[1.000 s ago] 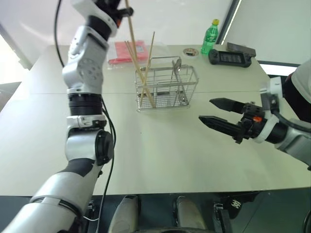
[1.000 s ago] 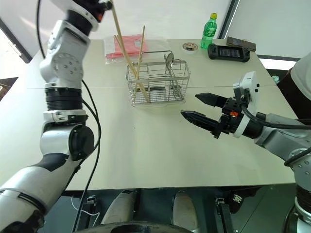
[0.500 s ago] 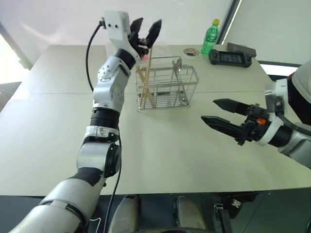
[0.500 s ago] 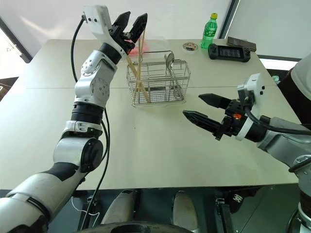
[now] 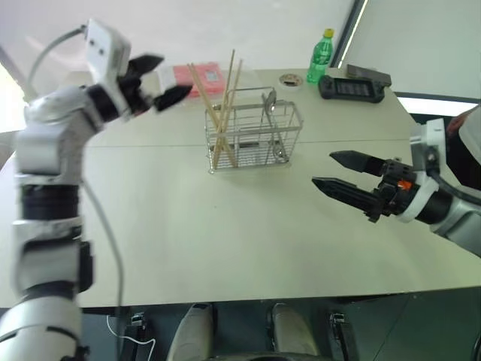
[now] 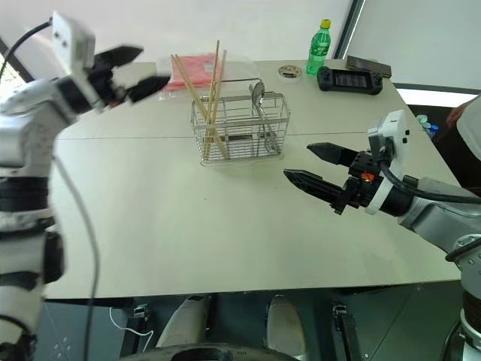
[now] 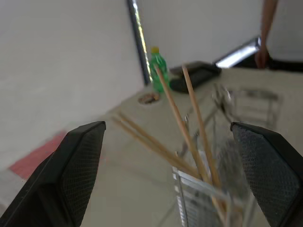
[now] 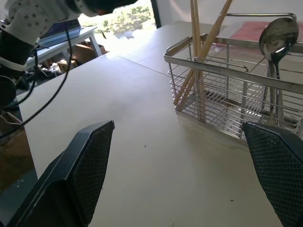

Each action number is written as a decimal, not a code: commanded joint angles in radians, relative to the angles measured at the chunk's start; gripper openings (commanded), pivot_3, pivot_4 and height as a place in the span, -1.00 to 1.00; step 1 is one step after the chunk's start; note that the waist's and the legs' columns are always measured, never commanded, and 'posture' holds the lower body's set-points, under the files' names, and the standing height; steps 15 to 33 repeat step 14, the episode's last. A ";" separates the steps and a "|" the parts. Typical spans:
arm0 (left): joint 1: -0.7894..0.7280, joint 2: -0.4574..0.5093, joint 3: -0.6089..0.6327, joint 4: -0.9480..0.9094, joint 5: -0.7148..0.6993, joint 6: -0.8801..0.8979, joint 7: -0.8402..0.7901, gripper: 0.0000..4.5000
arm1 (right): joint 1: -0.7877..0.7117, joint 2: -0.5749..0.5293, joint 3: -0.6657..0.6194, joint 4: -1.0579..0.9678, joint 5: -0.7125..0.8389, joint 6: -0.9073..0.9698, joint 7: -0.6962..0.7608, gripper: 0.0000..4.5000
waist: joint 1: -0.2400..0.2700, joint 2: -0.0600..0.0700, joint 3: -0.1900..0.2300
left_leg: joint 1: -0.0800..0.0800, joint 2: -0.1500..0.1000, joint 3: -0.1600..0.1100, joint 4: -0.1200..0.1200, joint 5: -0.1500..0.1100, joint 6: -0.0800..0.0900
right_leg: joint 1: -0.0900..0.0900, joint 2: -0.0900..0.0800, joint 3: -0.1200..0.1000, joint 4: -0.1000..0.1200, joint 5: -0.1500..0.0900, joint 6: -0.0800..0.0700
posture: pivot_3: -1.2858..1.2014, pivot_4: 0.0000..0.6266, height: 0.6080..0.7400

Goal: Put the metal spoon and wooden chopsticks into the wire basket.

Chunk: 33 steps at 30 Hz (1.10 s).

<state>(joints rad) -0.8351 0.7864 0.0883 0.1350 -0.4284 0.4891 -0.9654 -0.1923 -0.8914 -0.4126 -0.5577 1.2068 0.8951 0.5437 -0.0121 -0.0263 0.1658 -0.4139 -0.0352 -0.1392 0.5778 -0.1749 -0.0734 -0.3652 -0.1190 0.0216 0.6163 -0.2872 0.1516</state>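
The wire basket [image 5: 254,140] stands on the table's far middle. The wooden chopsticks [image 5: 222,113] lean inside its left compartment, their tops well above the rim. In the right compartment the metal spoon [image 8: 279,33] stands with its bowl up. My left gripper [image 5: 171,75] hovers left of the basket at about the height of the chopstick tops, open and empty. Its wrist view looks past its fingers [image 7: 80,163] at the chopsticks [image 7: 191,127]. My right gripper [image 5: 325,169] hangs open and empty over the table, to the right of the basket and nearer to me.
A flat red packet [image 5: 200,77] lies behind the basket. At the far right stand a green bottle [image 5: 322,56], a small round lid [image 5: 290,78] and a black controller [image 5: 353,88]. A person [image 7: 270,28] stands by the table's right side.
My left gripper has opened and let go of a chopstick above the basket, then swung down and to the left. The chopstick now leans in the basket. The right gripper stayed put.
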 commanded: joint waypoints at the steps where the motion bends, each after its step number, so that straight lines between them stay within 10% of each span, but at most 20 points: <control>1: 0.056 0.135 0.008 -0.113 -0.067 0.050 -0.203 0.98 | -0.028 -0.007 0.006 0.011 -0.022 -0.028 0.028 1.00 | 0.005 0.000 0.000 | 0.000 0.000 0.000 0.000 0.000 0.000 | 0.000 0.000 0.000 -0.001 0.000 -0.001 | 0.03 -0.52 0.72; 8: 0.189 0.283 0.034 -0.234 -0.099 0.042 -0.370 0.98 | -0.078 -0.005 0.049 0.057 -0.065 -0.034 0.070 1.00 | 0.002 0.001 0.001 | -0.003 0.000 0.000 0.000 0.000 0.000 | -0.002 -0.001 0.000 -0.003 -0.001 -0.004 | 0.03 -0.52 0.72; 33: 0.193 0.277 0.037 -0.222 -0.064 0.029 -0.326 0.98 | -0.103 -0.001 0.065 0.082 -0.093 -0.036 0.090 1.00 | 0.000 0.001 0.001 | -0.004 0.001 0.001 0.000 0.000 0.000 | -0.004 -0.001 0.000 -0.003 -0.001 -0.004 | 0.03 -0.52 0.72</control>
